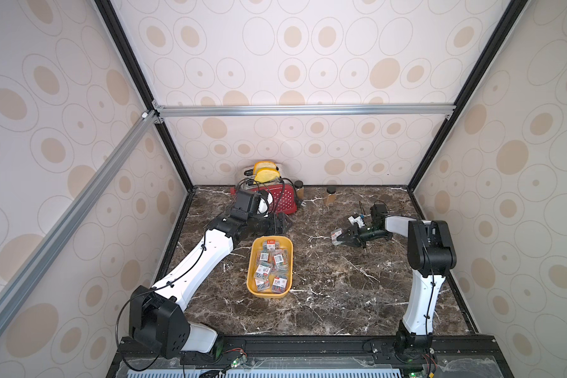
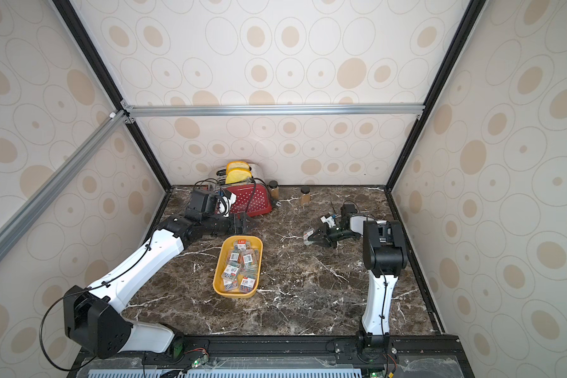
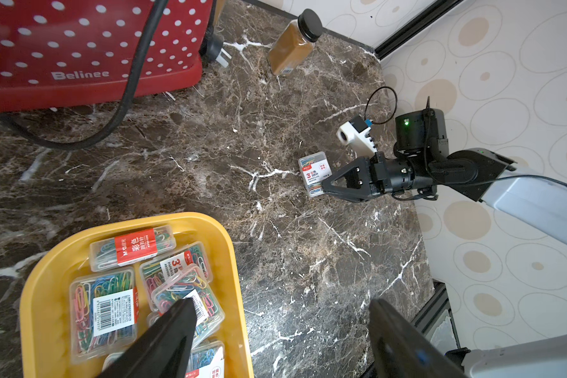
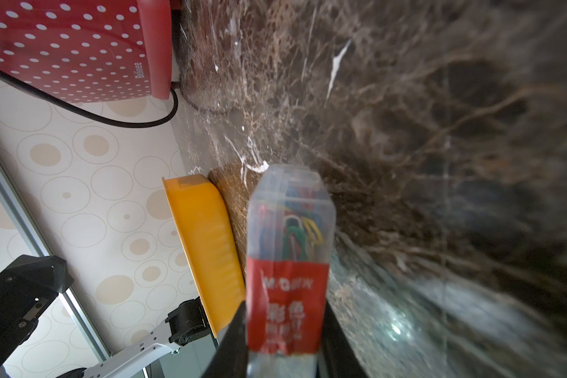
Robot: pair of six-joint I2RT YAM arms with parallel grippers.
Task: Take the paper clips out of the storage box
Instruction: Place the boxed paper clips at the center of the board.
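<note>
The task looks to be at an early stage. One case of paper clips (image 3: 313, 171) is out of the storage box (image 1: 269, 295), pinched on its narrow faces by the right fingers (image 1: 342, 238), well to the right of the box and towards the far side of the tabletop (image 1: 324, 294). In the right wrist view the case (image 4: 290, 248) sits squarely between the two fingers, red label nearest the wrist and coloured clips showing through the clear end. It hangs low over the marble, but I cannot tell whether it touches.

No other case lies loose on the tabletop in either top view, so this one is probably the first to come out, and it is not yet set down.

The rest of the paper clips (image 1: 270, 265) lie in the box in an overlapping heap, some flat and some tilted on their neighbours; the exact count is unclear, but it is most of the load.

The left fingers (image 1: 285, 224) are spread wide and hold nothing; they hover just beyond the far end of the box, close in front of the red dotted toaster (image 1: 283, 198), with the heap below them in the left wrist view.

What is left, as I judge it: release the held case, then lift out the others one at a time.
</note>
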